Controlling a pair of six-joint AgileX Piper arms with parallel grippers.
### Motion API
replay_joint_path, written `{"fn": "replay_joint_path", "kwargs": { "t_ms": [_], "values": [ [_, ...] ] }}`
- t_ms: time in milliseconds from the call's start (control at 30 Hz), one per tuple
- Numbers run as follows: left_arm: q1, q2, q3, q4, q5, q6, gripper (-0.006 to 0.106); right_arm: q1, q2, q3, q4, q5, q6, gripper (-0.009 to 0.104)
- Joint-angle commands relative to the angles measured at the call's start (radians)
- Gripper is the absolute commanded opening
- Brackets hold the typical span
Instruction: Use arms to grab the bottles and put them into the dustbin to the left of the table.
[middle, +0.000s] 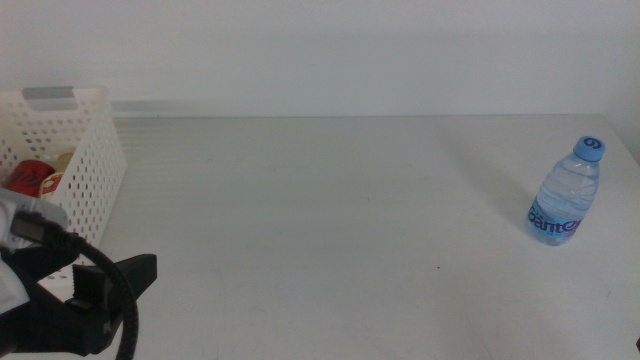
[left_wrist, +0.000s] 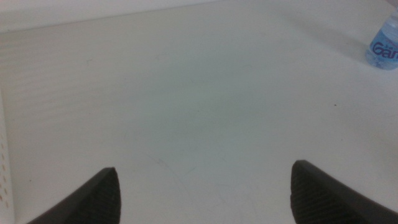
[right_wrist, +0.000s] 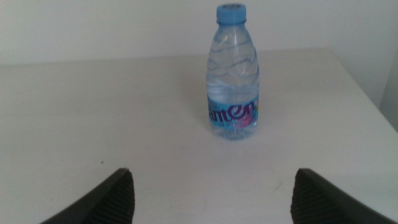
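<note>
Standing upright at the right edge of the middle view, the water bottle (middle: 566, 193) rests on the white table (middle: 330, 210), its blue cap on and its blue label facing the camera. At the upper left of the frame sits the white basket (middle: 95, 160), with a red can (middle: 30, 177) and a pale object lying inside it. The left gripper (middle: 115, 285) shows in the lower left corner, just beside the basket, with a black cable looping over it; its wrist view shows both jaws spread wide over bare tabletop, holding nothing. The right gripper (right_wrist: 211, 199) is out of the middle view; its own camera shows its jaws wide apart, empty, with the bottle between and beyond them.
</note>
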Motion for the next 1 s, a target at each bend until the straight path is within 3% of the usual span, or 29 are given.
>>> {"fn": "replay_joint_path", "kwargs": {
  "t_ms": [0,167,400,700,967],
  "values": [
    [-0.005,-0.002,-0.027,-0.015,-0.066,-0.008,0.090,-0.007,-0.011,-0.051,-0.009,-0.047,-0.013,0.066],
    [-0.005,-0.002,-0.027,-0.015,-0.066,-0.008,0.090,-0.007,0.109,-0.245,-0.022,0.047,-0.013,0.066],
    [-0.005,-0.002,-0.027,-0.015,-0.066,-0.008,0.090,-0.007,0.369,-0.450,-0.066,0.033,-0.013,0.066],
    [-0.005,-0.002,-0.027,-0.015,-0.066,-0.008,0.090,-0.007,0.603,-0.417,-0.123,-0.284,0.009,0.066],
    [-0.005,-0.002,-0.027,-0.015,-0.066,-0.008,0.090,-0.007,0.757,-0.250,-0.123,-0.753,0.009,0.066]
  ]
}}
